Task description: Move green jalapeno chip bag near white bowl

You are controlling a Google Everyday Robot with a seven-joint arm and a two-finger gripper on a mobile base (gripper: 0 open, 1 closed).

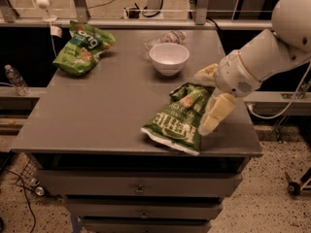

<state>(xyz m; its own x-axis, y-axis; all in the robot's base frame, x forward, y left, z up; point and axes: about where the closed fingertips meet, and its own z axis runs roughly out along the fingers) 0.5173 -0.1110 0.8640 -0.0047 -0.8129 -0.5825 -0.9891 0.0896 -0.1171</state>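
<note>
gray tabletop [107, 110] with the green jalapeno chip bag [181, 118] lying flat at its front right, near the white bowl [169, 58] but apart. the gripper [200, 103] is at the bag's right edge, fingers spread wide, holding nothing. a clear bottle [167, 37] lies partly hidden behind the bowl.

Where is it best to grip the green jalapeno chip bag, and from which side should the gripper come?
Probably the crumpled far end of the green jalapeno chip bag, nearest the white bowl, approached from the picture's right. The bag lies flat on the table, so its middle gives little to pinch; that end looks raised. The gripper is at that side, jaws open.
</note>
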